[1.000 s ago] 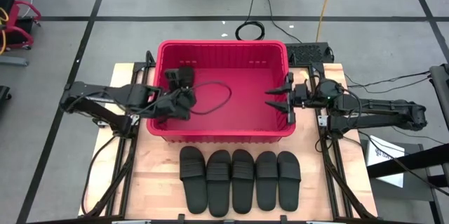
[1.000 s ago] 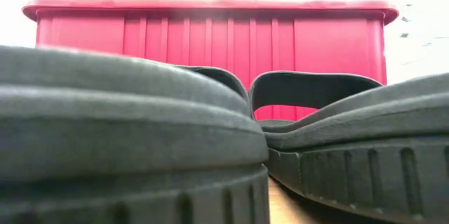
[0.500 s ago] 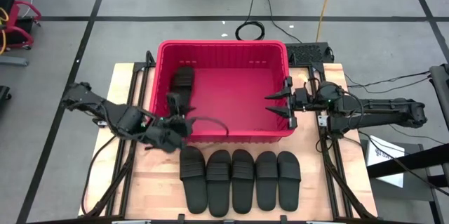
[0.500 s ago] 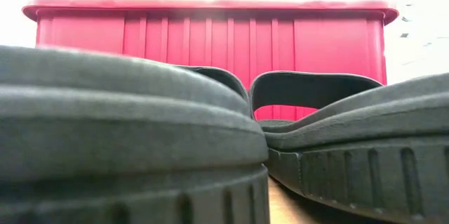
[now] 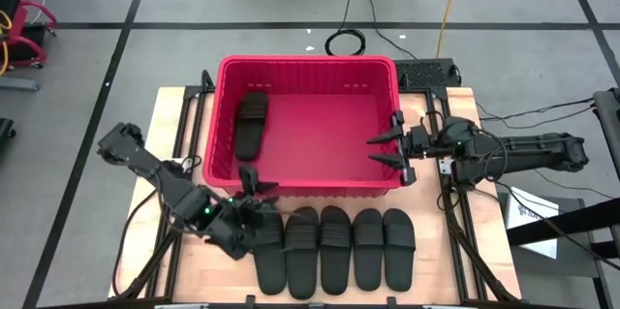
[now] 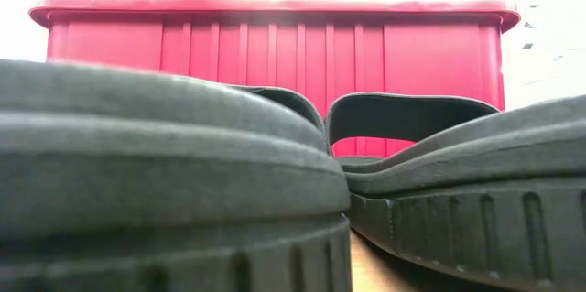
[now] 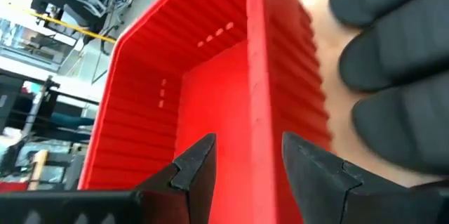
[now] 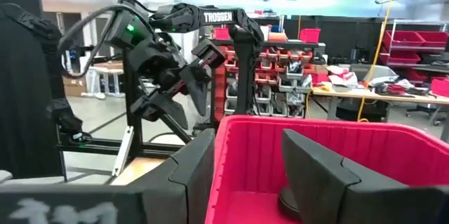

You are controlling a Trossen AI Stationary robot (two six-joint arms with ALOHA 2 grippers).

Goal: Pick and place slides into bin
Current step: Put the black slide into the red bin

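The red bin (image 5: 305, 59) stands at the table's middle, and one black slide (image 5: 252, 125) lies flat on its floor by the left wall. Several more slides (image 5: 331, 246) lie side by side on the table in front of it, and they fill the low view's foreground (image 6: 165, 173). My left gripper (image 5: 256, 189) hangs open and empty over the bin's near wall (image 7: 254, 76), above the leftmost slide's (image 5: 266, 251) far end. My right gripper (image 5: 389, 147) hovers open and empty at the bin's right rim.
The bin's front wall (image 6: 275, 45) rises behind the row of slides. Bare wood shows to the left and right of the row (image 5: 208, 261). In the right wrist view my left arm (image 8: 168, 62) shows beyond the bin; shelves and benches stand in the room behind.
My left gripper has swung out of the bin toward the table's near edge, sinking slightly, and now hangs over the bin's near wall by the leftmost slide of the row. The slide in the bin has stayed where it lies.
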